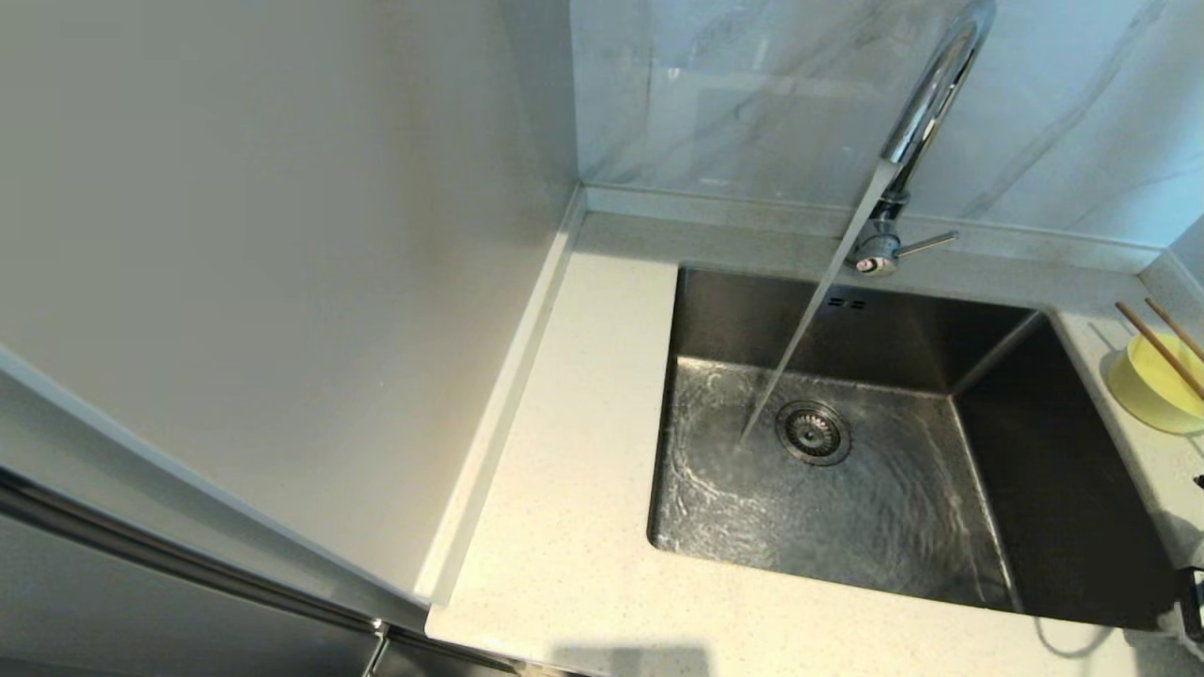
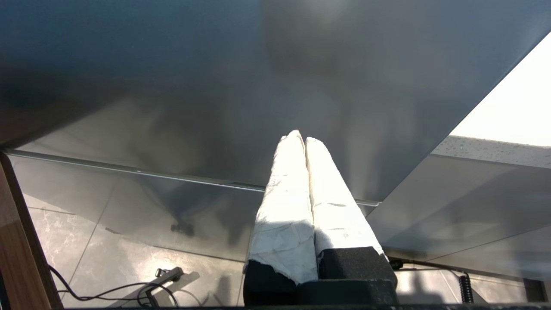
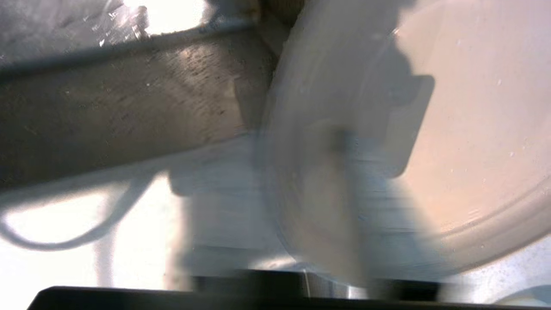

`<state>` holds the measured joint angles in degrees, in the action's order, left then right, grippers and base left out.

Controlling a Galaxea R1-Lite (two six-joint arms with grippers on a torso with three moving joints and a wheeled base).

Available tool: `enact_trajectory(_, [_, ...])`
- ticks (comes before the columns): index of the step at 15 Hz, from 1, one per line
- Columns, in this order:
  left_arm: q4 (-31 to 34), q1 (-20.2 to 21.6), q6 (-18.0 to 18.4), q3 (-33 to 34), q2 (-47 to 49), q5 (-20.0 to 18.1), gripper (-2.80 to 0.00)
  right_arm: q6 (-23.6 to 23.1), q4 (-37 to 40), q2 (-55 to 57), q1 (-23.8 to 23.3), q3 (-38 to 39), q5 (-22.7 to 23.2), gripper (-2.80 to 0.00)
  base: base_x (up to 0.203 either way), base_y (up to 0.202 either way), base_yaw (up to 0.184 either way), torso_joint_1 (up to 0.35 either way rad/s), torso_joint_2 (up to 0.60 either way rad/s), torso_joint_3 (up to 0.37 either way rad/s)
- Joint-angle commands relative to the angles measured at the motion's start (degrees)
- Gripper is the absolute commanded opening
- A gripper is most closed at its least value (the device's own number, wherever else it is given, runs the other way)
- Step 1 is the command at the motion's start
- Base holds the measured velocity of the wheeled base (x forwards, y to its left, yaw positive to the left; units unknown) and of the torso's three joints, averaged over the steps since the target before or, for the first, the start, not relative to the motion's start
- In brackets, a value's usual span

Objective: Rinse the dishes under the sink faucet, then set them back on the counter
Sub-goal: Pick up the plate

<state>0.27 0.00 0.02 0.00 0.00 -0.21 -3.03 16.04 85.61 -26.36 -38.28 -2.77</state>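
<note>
Water's running from the faucet [image 1: 926,103] into the sink [image 1: 894,527] — nothing under it yet. The bowl [image 1: 1152,385] sits on the counter [image 1: 564,527] at three o'clock of the basin, chopsticks [image 1: 1162,348] across its rim, pointing ten to four. The plate [image 3: 430,142] fills the right wrist view, just beside the sink edge; whether the right gripper holds it, I can't tell. The left gripper [image 2: 301,137] is parked low, fingers pressed together — so the right arm is plainly nearer.

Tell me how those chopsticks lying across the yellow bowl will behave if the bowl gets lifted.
The chopsticks are thin, loose sticks resting across the bowl, so they would probably roll or slide off if it tilts. They look stiff and light. The bowl looks smooth, perhaps slippery when wet.
</note>
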Motion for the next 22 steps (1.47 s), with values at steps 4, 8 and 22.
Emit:
enact_trajectory(4, [0.0, 0.0, -0.02, 0.0, 0.0, -0.06, -2.8, -3.5, 0.49, -9.87, 8.65, 7.11, 0.29, -2.8, 0.0, 0.0, 0.0, 0.0, 0.0, 0.0])
enact_trajectory(8, [0.0, 0.0, -0.02, 0.0, 0.0, -0.02, -2.8, -3.49, 0.65, -16.03, 18.44, 14.07, 0.44, -2.8, 0.0, 0.0, 0.0, 0.0, 0.0, 0.0])
enact_trajectory(22, [0.0, 0.0, -0.02, 0.0, 0.0, 0.0, -2.8, -9.27, -33.44, -18.73, 32.87, 14.99, 2.87, -2.8, 0.0, 0.0, 0.0, 0.0, 0.0, 0.0])
